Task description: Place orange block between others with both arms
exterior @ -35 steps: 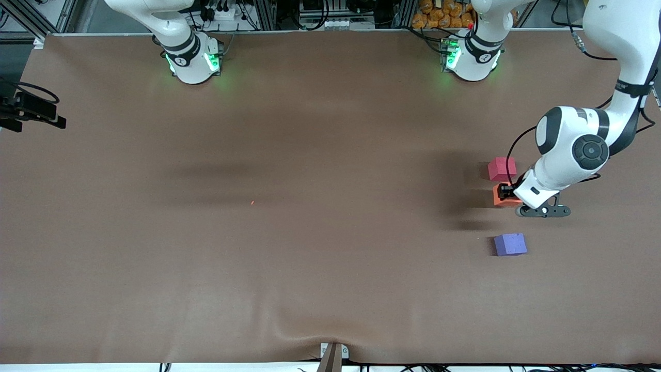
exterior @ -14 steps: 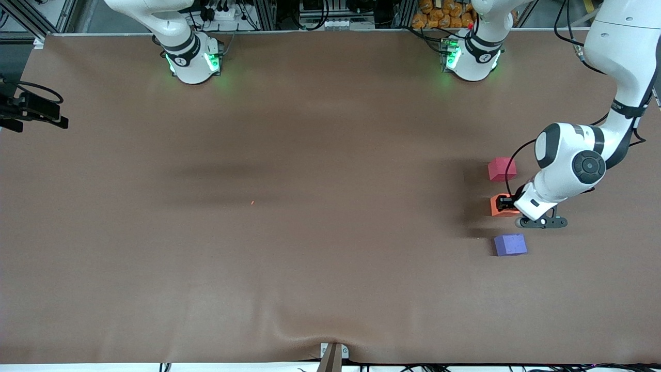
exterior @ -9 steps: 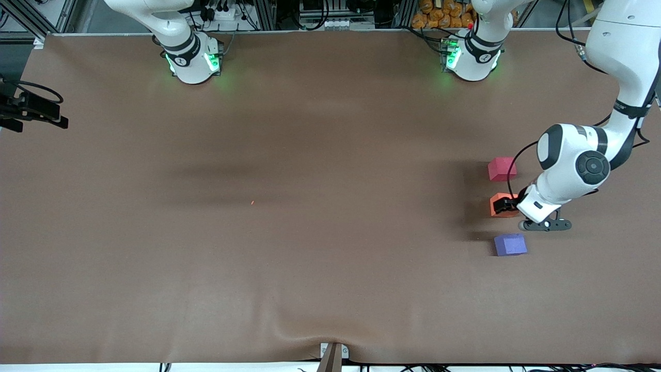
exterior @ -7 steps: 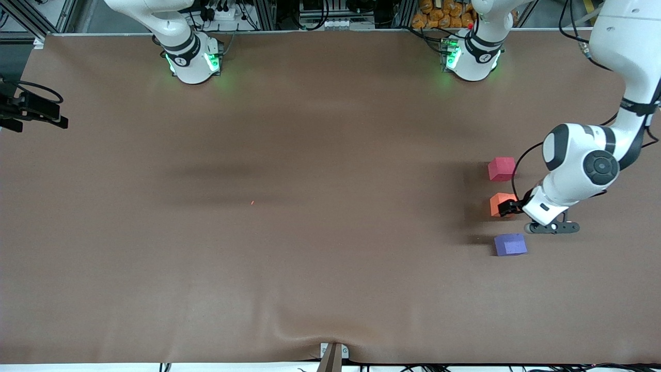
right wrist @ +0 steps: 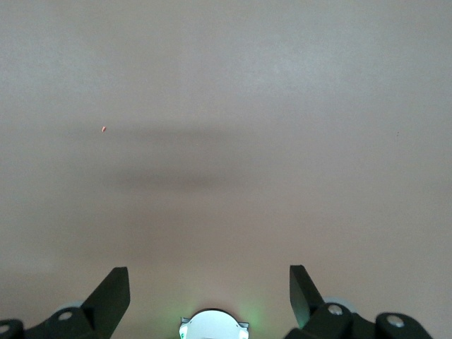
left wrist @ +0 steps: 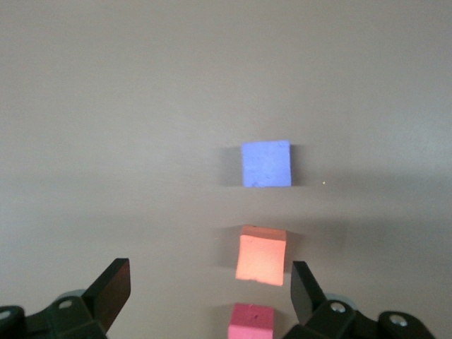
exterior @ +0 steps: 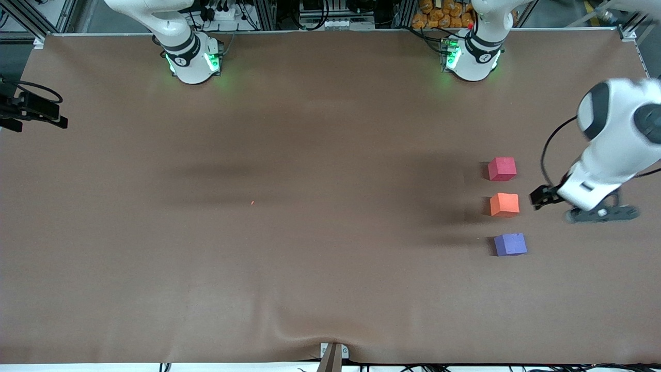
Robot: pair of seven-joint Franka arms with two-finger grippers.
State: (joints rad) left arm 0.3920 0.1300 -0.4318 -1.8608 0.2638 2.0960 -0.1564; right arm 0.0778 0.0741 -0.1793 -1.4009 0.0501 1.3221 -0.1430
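Now, orange block (exterior: 504, 204): on the table (exterior: 310, 232), between pinkish-red cube (exterior: 502, 169) at its 12 o'clock and purple-blue cube (exterior: 510, 244) at 6 o'clock, touching neither.
Left gripper (exterior: 539, 197): jaws wide apart, empty, raised well above the table.
Right gripper (right wrist: 208, 293): jaws wide apart, empty; arm waits.

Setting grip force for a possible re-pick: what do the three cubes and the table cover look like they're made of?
Orange block, pinkish-red cube and purple-blue cube: likely foam, matte, with no glare and slightly soft edges, probably compressible. Table cover: brown matte sheet, perhaps felt or paper; a ripple at the camera-side edge suggests it lies loose.
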